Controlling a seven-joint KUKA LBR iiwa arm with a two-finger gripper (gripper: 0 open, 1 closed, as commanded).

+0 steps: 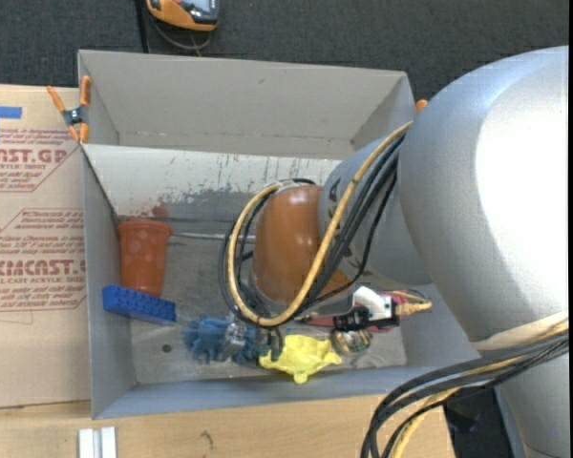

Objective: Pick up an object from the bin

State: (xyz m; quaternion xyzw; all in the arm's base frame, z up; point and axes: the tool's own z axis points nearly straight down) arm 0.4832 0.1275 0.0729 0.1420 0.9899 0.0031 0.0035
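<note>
My gripper (237, 336) is low at the bin's front, mostly hidden under the arm's orange cover; only a small metallic part shows. It sits right between a crumpled blue thing (206, 340) on its left and a soft yellow thing (302, 356) on its right, touching or nearly touching both. I cannot tell whether either is between the fingers.
A long blue toy brick (138, 305) lies at the front left. An orange cup (143, 254) lies beside the left wall. A small white and red thing (386, 305) with dark parts lies at the right, under the cables. The arm covers the bin's middle and right.
</note>
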